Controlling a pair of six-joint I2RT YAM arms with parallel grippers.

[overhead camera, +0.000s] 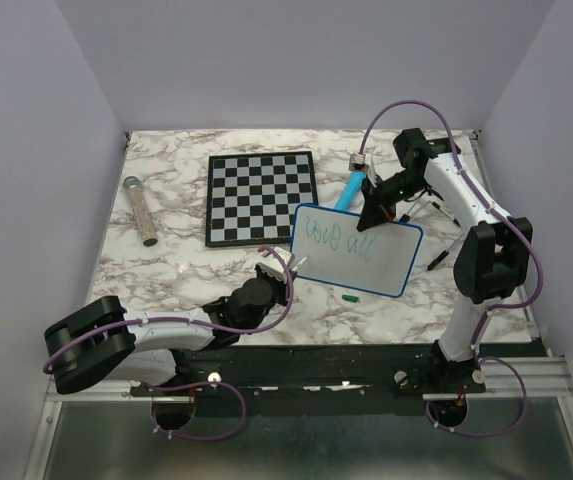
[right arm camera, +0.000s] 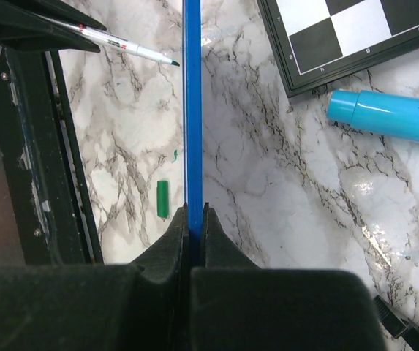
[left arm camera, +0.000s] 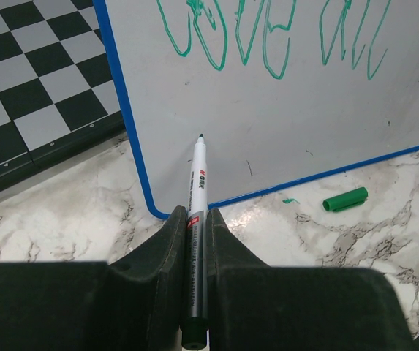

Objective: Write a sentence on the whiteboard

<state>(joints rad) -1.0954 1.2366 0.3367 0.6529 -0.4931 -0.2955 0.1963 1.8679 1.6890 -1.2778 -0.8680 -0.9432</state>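
Plain pale lilac-grey walls [overhead camera: 296, 60] close in the table [overhead camera: 166, 270] on three sides, one at the back and one down each flank. The tabletop is white marble pattern with grey-brown veins, under soft, even light that throws only faint shadows. Along its near edge runs a black rail [overhead camera: 296, 370], with a silver metal bar [overhead camera: 536, 372] at the right end. Below lies a dull grey metal sheet [overhead camera: 346, 450].

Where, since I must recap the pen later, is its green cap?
In the top view the green cap lies on the marble table just off the whiteboard's near edge, right of centre.
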